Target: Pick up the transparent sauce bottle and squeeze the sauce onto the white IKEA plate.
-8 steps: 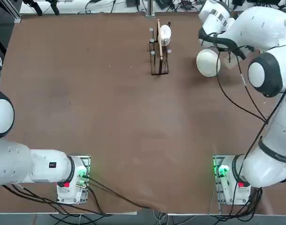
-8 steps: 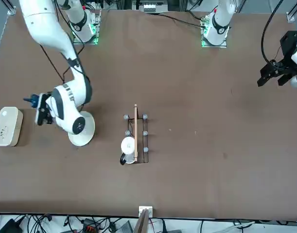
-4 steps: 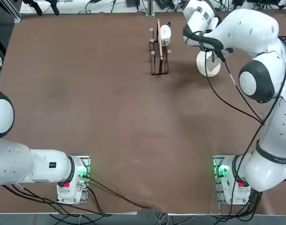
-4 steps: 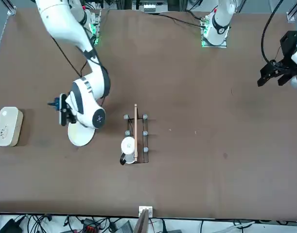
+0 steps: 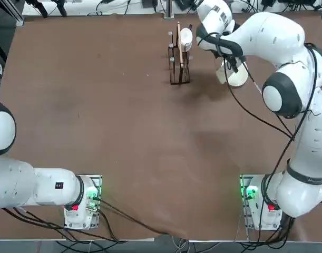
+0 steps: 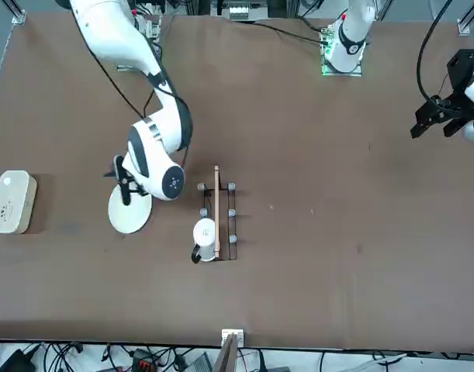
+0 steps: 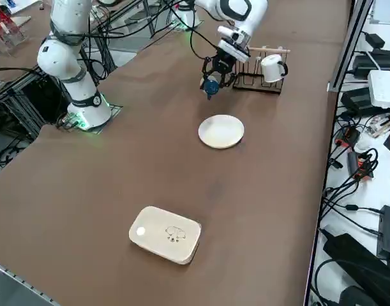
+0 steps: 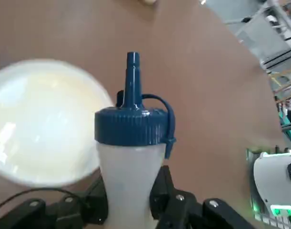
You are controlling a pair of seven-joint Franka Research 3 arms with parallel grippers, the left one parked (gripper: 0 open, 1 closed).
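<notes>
Brown table (image 7: 188, 191); blue-capped bottle (image 8: 131, 143).

Even, fairly bright light over the whole brown table (image 6: 322, 194) now, soft from above. In the front view there's a soft shadow hugging the white box (image 6: 12, 201) at the left of the frame. And look at the wrist view: white glare on the plate (image 8: 43, 124), a hard streak at its left, the middle washed pale. The background at the upper right there goes soft. Green light glows at the arm's base (image 5: 254, 192), lower right from overhead.
</notes>
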